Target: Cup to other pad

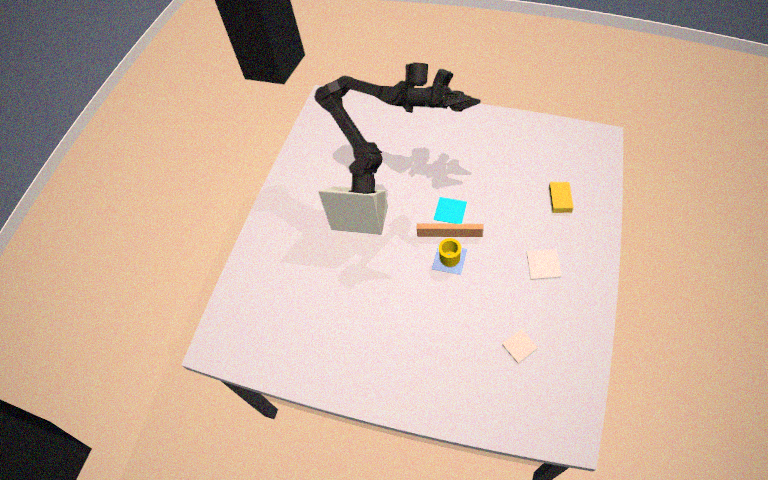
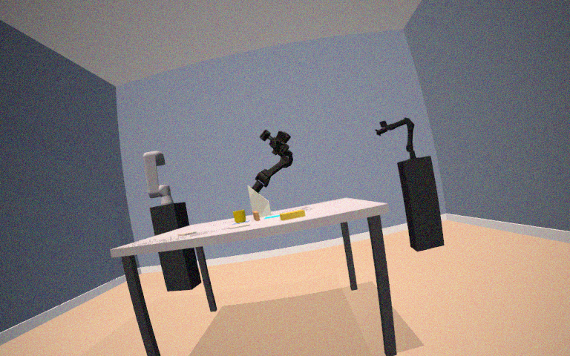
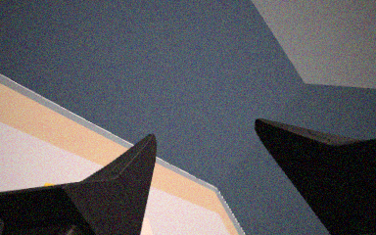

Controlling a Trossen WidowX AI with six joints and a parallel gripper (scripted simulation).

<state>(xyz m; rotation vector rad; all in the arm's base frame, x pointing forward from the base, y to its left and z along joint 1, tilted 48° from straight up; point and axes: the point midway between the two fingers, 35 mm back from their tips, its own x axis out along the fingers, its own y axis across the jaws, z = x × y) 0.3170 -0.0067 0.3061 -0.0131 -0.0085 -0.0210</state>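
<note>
The yellow cup [image 1: 449,252] [image 2: 239,216] stands upright on the blue pad [image 1: 440,267]. Only its dark yellow inside shows in the top view, and single marbles cannot be made out. The cyan pad [image 1: 450,210] [image 2: 272,216] lies bare on the other side of a low wooden bar. My gripper [image 1: 476,102] [image 3: 205,131] is open and empty, raised high above the table and far from the cup. In the wrist view its two fingers stand wide apart, with only wall between the tips.
The wooden bar [image 1: 449,230] [image 2: 256,216] stands between the two pads. A yellow block [image 1: 561,196] [image 2: 292,215] lies farther out from the arm's base. Two pale flat tiles [image 1: 544,264] [image 1: 519,346] lie on the table beyond the cup.
</note>
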